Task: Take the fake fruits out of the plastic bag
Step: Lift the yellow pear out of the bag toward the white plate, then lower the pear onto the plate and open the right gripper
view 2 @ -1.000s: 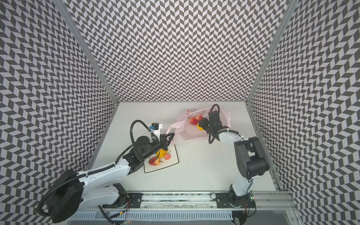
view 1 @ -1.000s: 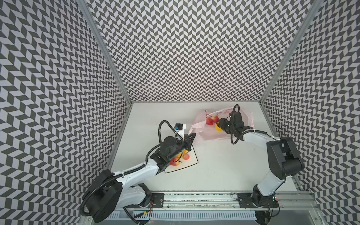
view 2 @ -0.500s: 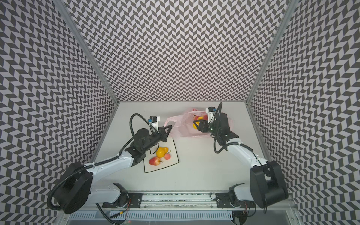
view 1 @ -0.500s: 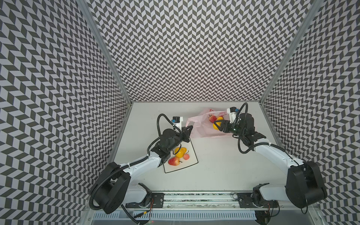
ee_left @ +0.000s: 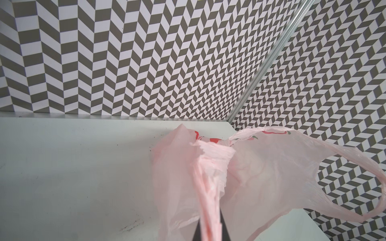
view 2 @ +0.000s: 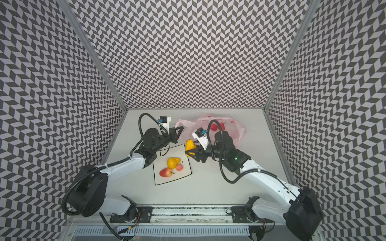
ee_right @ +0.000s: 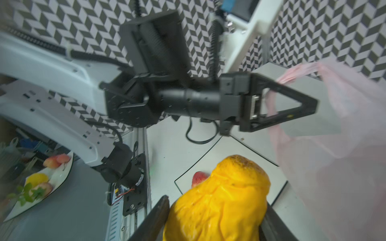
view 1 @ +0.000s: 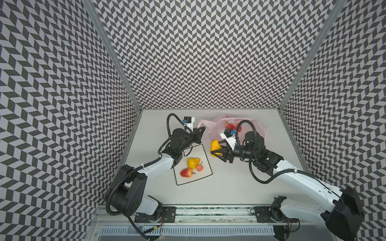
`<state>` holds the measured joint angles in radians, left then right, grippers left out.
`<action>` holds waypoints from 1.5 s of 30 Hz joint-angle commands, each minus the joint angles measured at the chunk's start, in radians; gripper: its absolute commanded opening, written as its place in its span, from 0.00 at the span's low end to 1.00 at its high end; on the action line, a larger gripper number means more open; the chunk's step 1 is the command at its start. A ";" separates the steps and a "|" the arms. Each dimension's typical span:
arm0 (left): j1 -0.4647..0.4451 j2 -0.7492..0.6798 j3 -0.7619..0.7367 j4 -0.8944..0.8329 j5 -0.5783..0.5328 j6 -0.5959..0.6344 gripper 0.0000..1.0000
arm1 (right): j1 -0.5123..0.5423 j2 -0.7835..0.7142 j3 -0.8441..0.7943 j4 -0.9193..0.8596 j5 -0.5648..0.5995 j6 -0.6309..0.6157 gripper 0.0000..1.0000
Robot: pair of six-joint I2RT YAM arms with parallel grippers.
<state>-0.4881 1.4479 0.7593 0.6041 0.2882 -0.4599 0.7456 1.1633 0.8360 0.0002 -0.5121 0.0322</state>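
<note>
Beside the plate (view 1: 202, 173), right hand (view 1: 216, 150) is pinching a yellow pear (view 1: 215, 145) just outside the plastic bag (view 1: 260, 130); left hand (view 1: 202, 129) is pinching the bag's rim. Advisable: lowering the pear onto bare plate before spreading the fingers.

Robotics lab test cell: chevron-patterned walls (view 1: 198, 52), aluminium corner posts (view 1: 112, 56), white tabletop (view 1: 229, 187), metal mounting rail (view 1: 208, 215).
</note>
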 commanded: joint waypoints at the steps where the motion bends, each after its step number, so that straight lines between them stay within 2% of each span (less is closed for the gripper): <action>1: 0.010 0.014 0.045 -0.005 0.072 0.035 0.00 | 0.120 0.023 -0.050 -0.006 0.182 -0.061 0.32; 3: 0.017 0.015 0.052 -0.013 0.073 0.039 0.00 | 0.170 0.069 -0.064 0.007 0.334 -0.047 0.32; 6: 0.024 0.015 0.062 -0.023 0.072 0.044 0.00 | 0.178 0.144 -0.042 0.024 0.464 0.022 0.32; 9: 0.030 0.018 0.077 -0.038 0.074 0.055 0.00 | 0.178 0.252 0.008 0.044 0.527 0.053 0.32; 16: 0.041 0.019 0.089 -0.046 0.092 0.063 0.00 | 0.163 0.497 0.162 0.023 0.608 0.023 0.35; 23: 0.042 0.018 0.089 -0.056 0.095 0.090 0.00 | 0.130 0.667 0.302 -0.007 0.618 -0.078 0.40; 30: 0.044 0.023 0.104 -0.067 0.103 0.101 0.00 | 0.124 0.767 0.404 -0.050 0.557 -0.133 0.57; 40: 0.043 0.025 0.111 -0.063 0.109 0.107 0.00 | 0.123 0.766 0.419 -0.050 0.430 -0.143 0.78; 45: 0.053 0.028 0.124 -0.077 0.118 0.121 0.00 | 0.123 0.707 0.407 -0.052 0.379 -0.148 0.80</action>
<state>-0.4362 1.4738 0.8436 0.5320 0.3717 -0.3546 0.8658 1.9240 1.2259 -0.0711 -0.0723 -0.0891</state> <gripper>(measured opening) 0.047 0.802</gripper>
